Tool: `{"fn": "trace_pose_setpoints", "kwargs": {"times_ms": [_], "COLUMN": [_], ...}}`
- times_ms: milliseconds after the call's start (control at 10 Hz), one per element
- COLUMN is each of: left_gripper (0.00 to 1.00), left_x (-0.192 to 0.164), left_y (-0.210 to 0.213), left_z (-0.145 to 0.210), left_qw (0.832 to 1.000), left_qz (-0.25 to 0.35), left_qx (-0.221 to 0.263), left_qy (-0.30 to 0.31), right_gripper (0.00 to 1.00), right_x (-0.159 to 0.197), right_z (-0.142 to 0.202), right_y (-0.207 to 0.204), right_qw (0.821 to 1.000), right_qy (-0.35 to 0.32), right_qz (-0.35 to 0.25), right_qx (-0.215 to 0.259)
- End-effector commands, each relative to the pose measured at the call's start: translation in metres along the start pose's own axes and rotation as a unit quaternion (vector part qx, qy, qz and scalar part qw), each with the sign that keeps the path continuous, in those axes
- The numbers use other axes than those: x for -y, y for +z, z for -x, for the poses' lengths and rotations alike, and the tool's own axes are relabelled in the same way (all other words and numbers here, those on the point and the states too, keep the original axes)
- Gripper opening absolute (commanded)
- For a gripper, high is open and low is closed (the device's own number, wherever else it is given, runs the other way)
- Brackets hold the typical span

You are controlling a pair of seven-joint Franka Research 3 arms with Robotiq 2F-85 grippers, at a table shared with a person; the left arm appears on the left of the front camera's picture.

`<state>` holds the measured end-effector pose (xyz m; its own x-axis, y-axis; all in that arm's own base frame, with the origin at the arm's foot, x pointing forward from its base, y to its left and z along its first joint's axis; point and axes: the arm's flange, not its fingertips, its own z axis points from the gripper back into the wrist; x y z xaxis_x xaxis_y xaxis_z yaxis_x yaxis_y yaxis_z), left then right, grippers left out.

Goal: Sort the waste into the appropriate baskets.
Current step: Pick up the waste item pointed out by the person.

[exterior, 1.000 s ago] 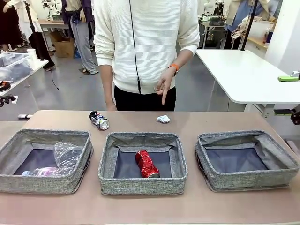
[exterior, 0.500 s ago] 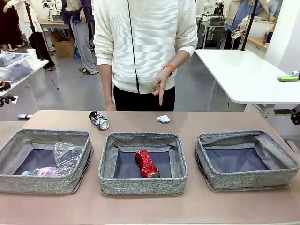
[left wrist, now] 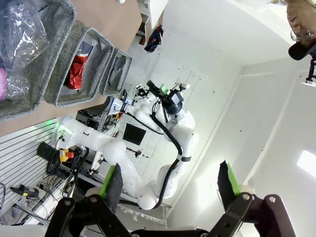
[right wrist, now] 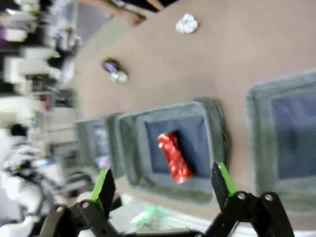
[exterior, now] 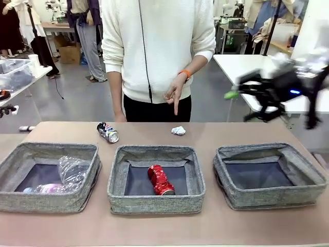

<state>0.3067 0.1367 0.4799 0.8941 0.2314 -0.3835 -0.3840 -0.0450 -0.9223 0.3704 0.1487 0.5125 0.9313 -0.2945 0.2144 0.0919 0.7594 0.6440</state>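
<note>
On the table (exterior: 216,135), a red can (exterior: 161,180) lies in the middle basket (exterior: 154,202) (both arms' jaws gape empty).

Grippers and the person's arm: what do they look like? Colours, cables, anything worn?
Right gripper: black two-finger frame with green pads on the fingertips. Left gripper looks the same. Right arm: white rounded links, with a black cable running along it. Person: white ribbed sweater sleeve and an orange wristband above the hand.

Open tabletop (exterior: 231,131) around paper wad (exterior: 178,130), person's pointing hand (exterior: 175,95) above it, middle basket (exterior: 157,150) nearer
</note>
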Motion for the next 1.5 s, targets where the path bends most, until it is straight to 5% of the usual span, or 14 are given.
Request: {"fn": "trace_pose_setpoints", "kwargs": {"times_ms": [0,200,300,400,500,600,1100,1400], "left_gripper": [1.0,1.0,1.0,1.0,1.0,1.0,1.0,1.0], "left_x": [0.001,0.001,0.001,0.001,0.001,0.001,0.001,0.001], "left_y": [0.002,0.002,0.002,0.002,0.002,0.002,0.002,0.002], "left_z": [0.002,0.002,0.002,0.002,0.002,0.002,0.002,0.002], "left_qw": [1.0,1.0,1.0,1.0,1.0,1.0,1.0,1.0], "left_qz": [-0.001,-0.001,-0.001,-0.001,-0.001,-0.001,-0.001,-0.001], "left_qx": [0.002,0.002,0.002,0.002,0.002,0.002,0.002,0.002], "left_qy": [-0.003,-0.003,-0.003,-0.003,-0.003,-0.003,-0.003,-0.003], "right_gripper": [1.0,1.0,1.0,1.0,1.0,1.0,1.0,1.0], "right_x": [-0.021,-0.034,-0.042,-0.042,-0.019,-0.027,-0.001,0.02], "right_z": [-0.059,-0.056,-0.012,-0.012,-0.033,-0.026,-0.116,-0.143], "right_y": [-0.081,-0.111,-0.096,-0.096,-0.121,-0.128,-0.212,-0.262], "right_qw": [0.967,0.947,0.991,0.991,0.978,0.967,0.958,0.952], "right_qy": [0.043,0.07,0.066,0.066,0.072,0.185,0.251,0.259], "right_qz": [0.25,0.303,0.118,0.118,0.192,0.167,0.119,0.155], "right_qx": [0.025,-0.085,0.001,0.001,-0.03,-0.056,-0.067,-0.047]}}
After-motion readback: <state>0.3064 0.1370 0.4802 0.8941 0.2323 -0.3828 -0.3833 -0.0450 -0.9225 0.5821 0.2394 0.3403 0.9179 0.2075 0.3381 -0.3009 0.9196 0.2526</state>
